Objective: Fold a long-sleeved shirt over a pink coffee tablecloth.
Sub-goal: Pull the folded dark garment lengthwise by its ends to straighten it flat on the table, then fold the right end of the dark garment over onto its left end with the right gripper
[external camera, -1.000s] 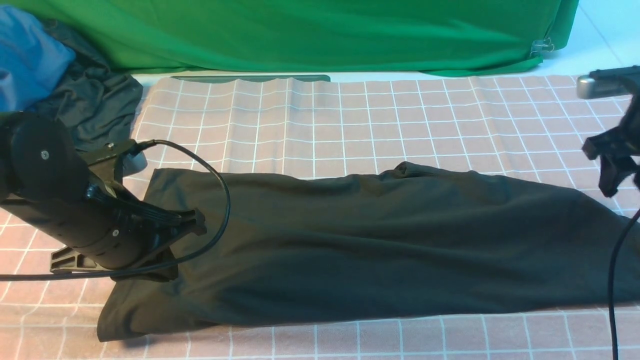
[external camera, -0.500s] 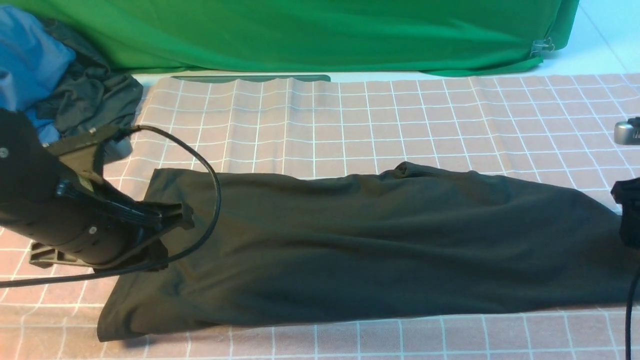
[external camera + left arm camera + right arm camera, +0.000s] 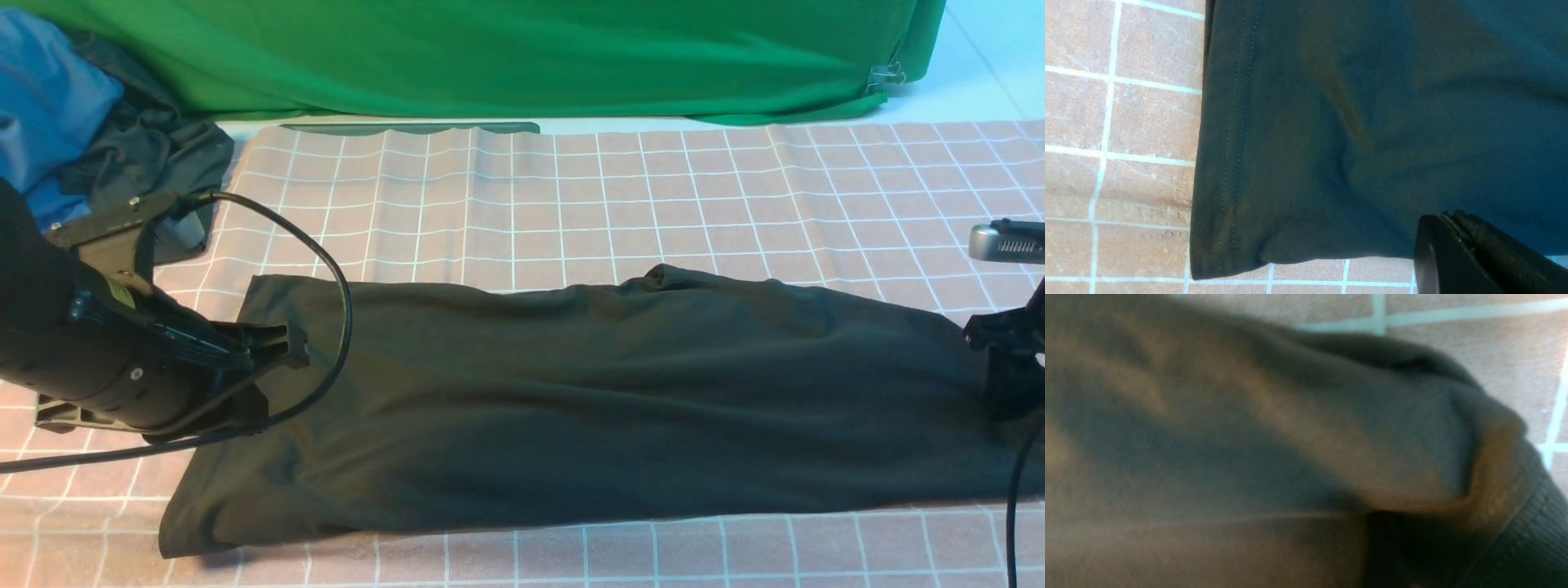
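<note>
Since the long-sleeved shirt (image 3: 588,408) is lying as one long narrow band across the pink coffee tablecloth (image 3: 571,204), I'd say the lengthwise folds are done. No sleeves are poking out anywhere, it's just a dark strip running from the left side out to the right edge of the front view. What's left, as far as I can judge, is folding that strip end over end into a compact packet. That's probably more than one fold, given how long it is.

The left pincer (image 3: 282,351) is squeezed fully shut over the shirt's left end, a little in from the stitched hem (image 3: 1229,143). Its own wrist camera shows the closed tips above the fabric with no cloth pinched between them, so I reckon it's empty. Whether it's actually touching the shirt, I can't say.

The right pincer (image 3: 1008,367) is down at the opposite end, right at the shirt's edge. Its wrist camera is full of blurry bunched fabric and a ribbed band (image 3: 1535,539), likely the collar. No fingers show there, so I can't tell how wide it stands or whether it has hold of anything.
</note>
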Controlling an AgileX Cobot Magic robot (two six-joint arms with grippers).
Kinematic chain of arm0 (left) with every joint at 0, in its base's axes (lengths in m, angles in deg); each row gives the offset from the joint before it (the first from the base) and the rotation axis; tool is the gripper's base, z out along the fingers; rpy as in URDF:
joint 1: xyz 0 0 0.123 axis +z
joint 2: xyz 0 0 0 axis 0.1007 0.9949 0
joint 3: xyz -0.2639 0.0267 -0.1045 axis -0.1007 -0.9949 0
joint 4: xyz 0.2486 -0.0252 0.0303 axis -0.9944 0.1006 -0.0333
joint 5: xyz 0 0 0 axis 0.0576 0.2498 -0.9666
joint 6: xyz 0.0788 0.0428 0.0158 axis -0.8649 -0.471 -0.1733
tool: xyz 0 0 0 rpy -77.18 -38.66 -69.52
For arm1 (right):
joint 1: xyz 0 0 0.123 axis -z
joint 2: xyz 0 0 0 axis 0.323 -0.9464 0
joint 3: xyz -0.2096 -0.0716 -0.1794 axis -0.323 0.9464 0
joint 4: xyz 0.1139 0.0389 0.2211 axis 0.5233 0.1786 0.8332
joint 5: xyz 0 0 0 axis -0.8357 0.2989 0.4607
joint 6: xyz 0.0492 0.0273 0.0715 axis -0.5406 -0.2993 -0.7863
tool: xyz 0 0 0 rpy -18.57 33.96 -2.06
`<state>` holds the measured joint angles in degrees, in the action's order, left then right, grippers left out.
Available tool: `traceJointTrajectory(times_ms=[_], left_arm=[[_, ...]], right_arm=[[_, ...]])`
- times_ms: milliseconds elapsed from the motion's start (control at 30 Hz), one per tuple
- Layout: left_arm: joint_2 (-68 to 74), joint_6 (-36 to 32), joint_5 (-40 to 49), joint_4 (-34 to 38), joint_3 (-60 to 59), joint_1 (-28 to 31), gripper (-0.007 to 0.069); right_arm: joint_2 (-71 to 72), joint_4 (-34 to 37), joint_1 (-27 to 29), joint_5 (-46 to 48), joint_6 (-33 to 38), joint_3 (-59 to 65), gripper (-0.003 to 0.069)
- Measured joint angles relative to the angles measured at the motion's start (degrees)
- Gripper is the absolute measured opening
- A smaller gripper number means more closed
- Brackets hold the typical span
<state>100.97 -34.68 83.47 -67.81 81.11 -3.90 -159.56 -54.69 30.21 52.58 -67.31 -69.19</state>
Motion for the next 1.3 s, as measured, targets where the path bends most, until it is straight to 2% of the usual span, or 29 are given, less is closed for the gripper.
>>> traceJointTrajectory(times_ms=[33, 100, 167, 200, 467, 633, 767, 867, 1000, 1167, 1200, 1233, 1300], left_arm=[[0.0, 0.0, 0.0, 0.0, 0.0, 0.0, 0.0014], [0.0, -0.1, 0.1, 0.0, 0.0, 0.0, 0.0014], [0.0, -0.1, 0.2, 0.0, 0.0, 0.0, 0.0014], [0.0, -0.1, 0.2, 0.1, 0.0, 0.0, 0.0014], [-0.9, -0.1, 1.6, 0.4, 0.0, 0.0, 0.0014], [-4.3, -0.1, 1.9, -0.3, 0.0, 0.0, 0.0014], [-8.3, -0.1, 1.5, -1.1, 0.0, 0.0, 0.0014], [-10.8, 0.2, 1.5, -1.1, 0.0, 0.0, 0.0014], [-11.4, 0.6, 1.6, -1.1, 0.0, 0.0, 0.0014], [-11.4, 0.6, 1.9, -0.2, 0.0, 0.0, 0.0014], [-11.4, 0.6, 1.9, -0.2, 0.0, 0.0, 0.0014], [-11.4, 0.6, 2.1, 0.3, 0.0, 0.0, 0.0014], [-11.4, 0.6, 2.2, 0.6, 0.0, 0.0, 0.0014]], right_arm=[[-0.1, 0.0, 0.0, 0.1, 0.6, 0.0, 0.0322], [-0.4, 0.0, 0.0, 0.9, 2.6, -0.1, 0.0176], [-0.4, -0.2, 0.0, 1.3, 3.5, -0.1, 0.0111], [-0.4, -0.3, 0.0, 1.5, 3.9, -0.2, 0.0102], [4.3, -5.9, -0.1, 4.8, 1.1, -1.6, 0.0103], [10.1, -6.6, -0.1, 8.4, 0.8, -6.3, 0.0103], [14.7, -3.7, -0.1, 9.3, -0.3, -10.5, 0.0103], [18.1, 1.6, -1.7, 9.7, -0.6, -14.0, 0.0103], [19.7, 4.4, -6.1, 9.9, -2.0, -16.5, 0.0103], [19.9, 10.5, -16.5, 9.4, -4.5, -19.6, 0.0103], [19.9, 10.7, -16.9, 9.2, -4.7, -19.6, 0.0103], [19.7, 12.4, -20.6, 7.7, -5.6, -20.2, 0.0103], [19.4, 14.3, -24.1, 5.1, -6.7, -20.6, 0.0103]])
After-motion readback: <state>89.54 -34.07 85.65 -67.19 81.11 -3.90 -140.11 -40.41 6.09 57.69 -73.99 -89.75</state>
